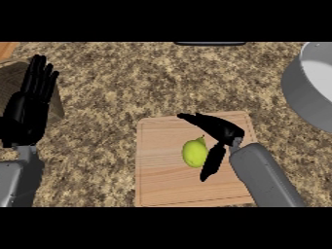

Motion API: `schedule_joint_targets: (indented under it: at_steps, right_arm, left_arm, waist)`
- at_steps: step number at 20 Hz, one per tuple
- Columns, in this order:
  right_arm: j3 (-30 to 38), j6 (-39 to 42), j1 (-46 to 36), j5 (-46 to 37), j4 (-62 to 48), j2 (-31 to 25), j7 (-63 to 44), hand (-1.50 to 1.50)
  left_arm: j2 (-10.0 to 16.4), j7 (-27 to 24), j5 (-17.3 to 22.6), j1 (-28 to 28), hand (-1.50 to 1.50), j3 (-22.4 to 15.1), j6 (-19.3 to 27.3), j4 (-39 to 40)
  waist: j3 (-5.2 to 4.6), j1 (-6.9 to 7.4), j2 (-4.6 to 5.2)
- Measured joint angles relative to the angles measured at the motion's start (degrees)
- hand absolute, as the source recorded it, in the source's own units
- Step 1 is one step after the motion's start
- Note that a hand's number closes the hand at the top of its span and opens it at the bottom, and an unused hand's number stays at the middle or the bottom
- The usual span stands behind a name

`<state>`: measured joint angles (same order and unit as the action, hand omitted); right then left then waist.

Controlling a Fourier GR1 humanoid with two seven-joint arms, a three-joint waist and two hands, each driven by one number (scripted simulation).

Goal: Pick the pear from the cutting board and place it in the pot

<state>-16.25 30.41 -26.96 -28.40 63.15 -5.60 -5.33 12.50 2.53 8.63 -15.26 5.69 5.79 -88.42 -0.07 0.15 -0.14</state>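
Speckled brown stone is seen across the whole counter (125, 82). At the left edge, the left hand (26, 109) is held upright, its fingers straight and nothing grasped. Near the middle, a pale wooden cutting board (161, 180) is laid flat, and the yellow-green pear (195, 152) is found on it, slightly right of centre. The right hand (222, 130) is positioned over the board just right of the pear, with its fingers stretched out past the fruit's far side and its thumb lowered beside it; the fruit is not enclosed. At the far right, the grey pot (301, 97) is cut off by the edge.
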Motion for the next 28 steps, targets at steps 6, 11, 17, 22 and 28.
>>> schedule_joint_targets:
  at_steps: [6,11,17,22,28]
  right_arm:
    - [-2.0,-3.6,-0.1,-4.0,-2.1,0.8,8.2,1.5]
    - [-2.8,-5.6,-0.2,-6.8,-2.5,2.6,10.9,1.5]
    - [-2.8,-8.9,-0.3,-9.6,-1.8,4.1,10.6,1.5]
    - [-5.4,-12.0,2.5,-14.7,7.0,3.4,5.9,1.5]
    - [-16.8,-19.3,9.1,-27.5,21.8,3.9,-2.1,1.5]
  left_arm:
    - [-0.4,0.2,-0.3,0.7,0.0,0.0,-0.4,-1.0]
    - [-0.8,0.3,-0.9,-1.1,0.0,0.3,-0.2,0.6]
    - [-1.5,0.5,-1.2,-1.0,0.0,0.5,-0.5,0.6]
    - [-2.0,0.3,-1.8,-0.1,0.0,0.2,-0.1,0.2]
    - [-1.1,0.3,-1.3,0.4,0.0,1.6,-0.5,0.5]
  waist:
    - [-0.17,-0.07,-0.2]
    - [-0.17,-0.23,-0.27]
    - [-0.06,-0.17,-0.18]
    - [0.01,-0.62,-0.24]
    - [0.01,-1.45,-0.54]
